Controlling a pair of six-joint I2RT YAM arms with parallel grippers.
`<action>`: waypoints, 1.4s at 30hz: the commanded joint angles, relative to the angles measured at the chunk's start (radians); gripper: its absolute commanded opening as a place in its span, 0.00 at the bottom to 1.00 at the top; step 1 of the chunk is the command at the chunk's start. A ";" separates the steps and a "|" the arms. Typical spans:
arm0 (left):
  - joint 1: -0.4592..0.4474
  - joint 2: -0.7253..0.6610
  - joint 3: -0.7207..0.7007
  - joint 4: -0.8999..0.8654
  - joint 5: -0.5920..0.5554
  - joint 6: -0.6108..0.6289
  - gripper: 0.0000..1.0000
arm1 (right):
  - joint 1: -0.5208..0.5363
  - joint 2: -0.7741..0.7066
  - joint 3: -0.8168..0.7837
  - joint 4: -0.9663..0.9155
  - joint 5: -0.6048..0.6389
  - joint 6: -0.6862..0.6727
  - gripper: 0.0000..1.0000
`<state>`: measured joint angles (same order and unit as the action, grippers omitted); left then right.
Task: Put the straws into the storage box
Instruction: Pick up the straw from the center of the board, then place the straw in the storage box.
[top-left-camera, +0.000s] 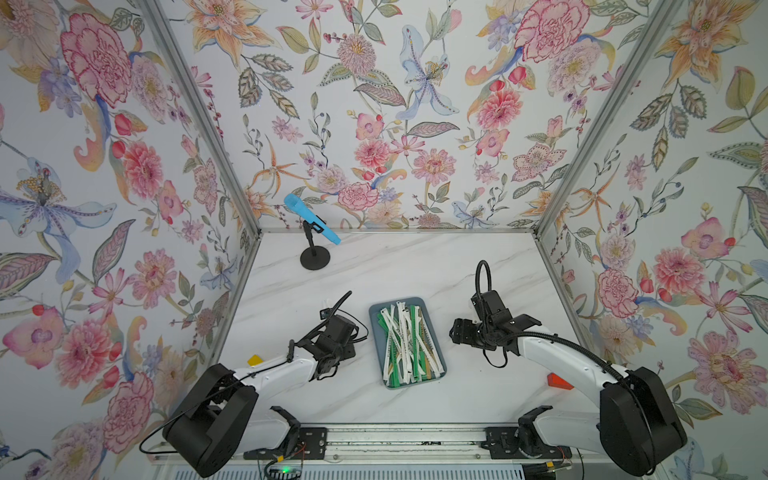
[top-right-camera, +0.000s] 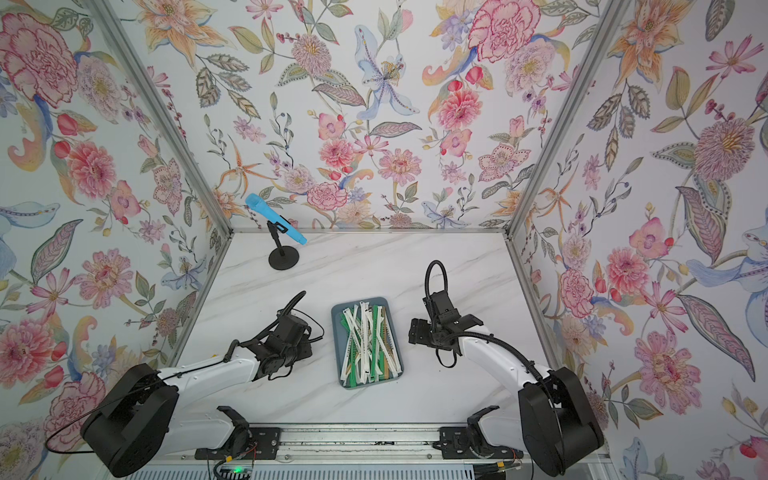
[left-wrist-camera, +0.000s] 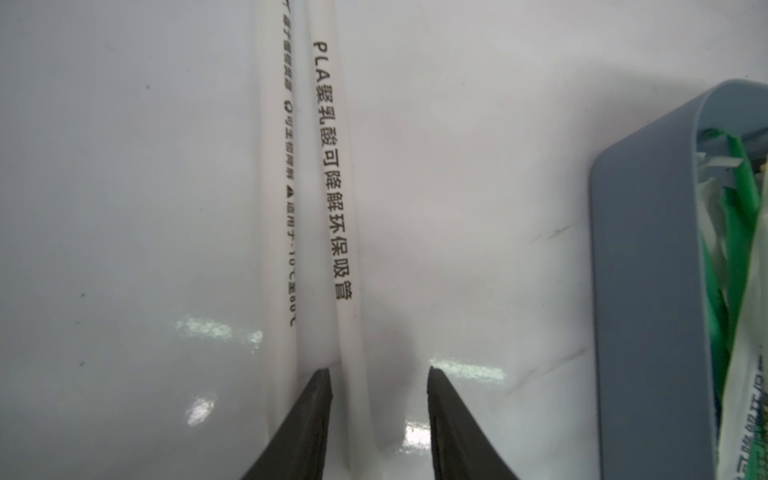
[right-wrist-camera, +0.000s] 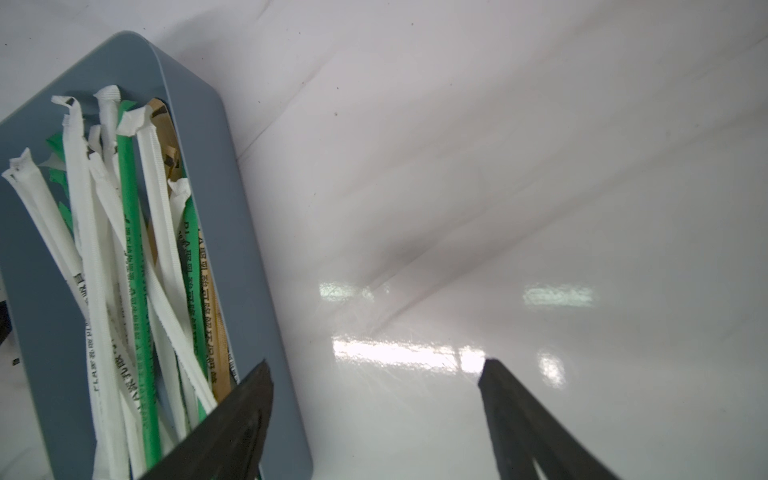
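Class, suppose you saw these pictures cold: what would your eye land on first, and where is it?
Bright floral walls enclose a marble table, where a blue-grey storage box heaped with green, white and tan straws sits between the two arms. A blue microphone stands at the back left, and one white printed straw lies between the fingers of the open left gripper.

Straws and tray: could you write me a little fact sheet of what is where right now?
Storage box: centre of the scene, piled with straws, green, white and tan.
Loose straws: two white ones on the table beside the box.
Left gripper: open, one loose straw between its jaws, not yet pinched.
Right gripper: open, empty, beside the box.
Back corner: blue microphone on a stand.
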<state>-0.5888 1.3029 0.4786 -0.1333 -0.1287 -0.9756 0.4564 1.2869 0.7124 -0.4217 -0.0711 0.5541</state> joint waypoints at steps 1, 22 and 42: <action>0.009 0.035 0.010 0.001 -0.012 0.027 0.38 | -0.005 -0.005 0.009 0.000 0.010 -0.004 0.80; -0.202 -0.088 0.155 -0.088 -0.084 -0.057 0.00 | -0.025 -0.048 0.000 0.000 -0.004 0.000 0.80; -0.548 0.119 0.159 0.160 0.029 -0.348 0.00 | -0.013 -0.060 -0.007 0.002 -0.006 0.000 0.80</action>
<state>-1.1267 1.4120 0.6529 -0.0048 -0.1074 -1.2804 0.4374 1.2430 0.7120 -0.4217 -0.0719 0.5541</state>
